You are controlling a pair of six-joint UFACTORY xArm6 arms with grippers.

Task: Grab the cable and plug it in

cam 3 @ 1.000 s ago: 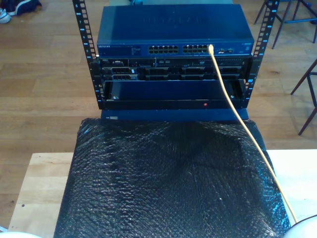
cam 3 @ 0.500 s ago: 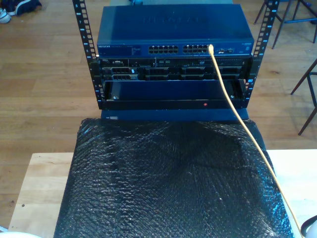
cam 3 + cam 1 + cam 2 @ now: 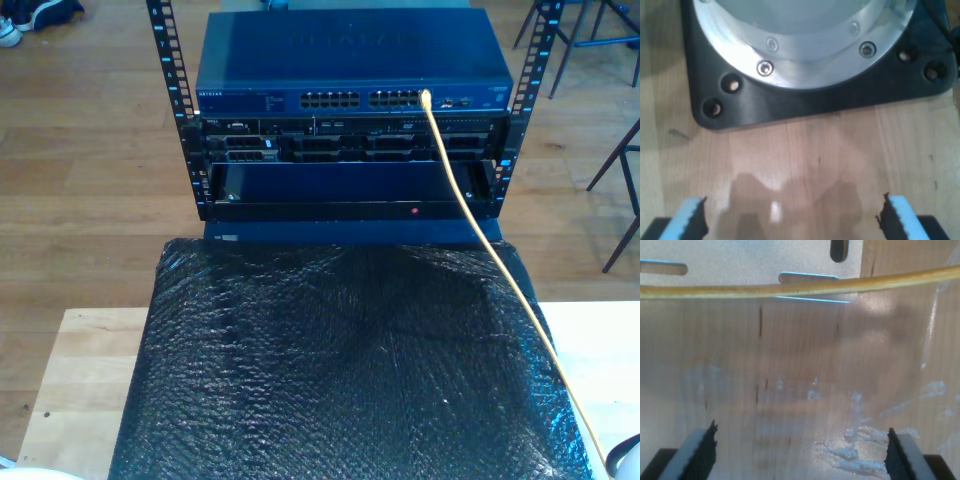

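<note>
A yellow-orange network cable [image 3: 470, 205] runs from a port in the row along the front of the blue network switch [image 3: 350, 60], which sits on top of a black equipment rack [image 3: 350, 165]. From that port, near the switch's end at the exterior view's right, the cable slopes down past the rack's front, crosses the black bubble-wrap sheet [image 3: 340, 370] spread over the wooden table [image 3: 80, 380] below the rack, and leaves at the exterior view's lower right corner. My first gripper [image 3: 792, 217] hangs over bare wood with its blue-padded jaws wide apart and nothing between them, facing the black base plate [image 3: 805, 100] and silver flange of an arm mount. My second gripper [image 3: 800, 452] also stands with jaws spread and empty above the tabletop, the cable stretched across beyond its fingertips [image 3: 702, 450], well clear of them.
</note>
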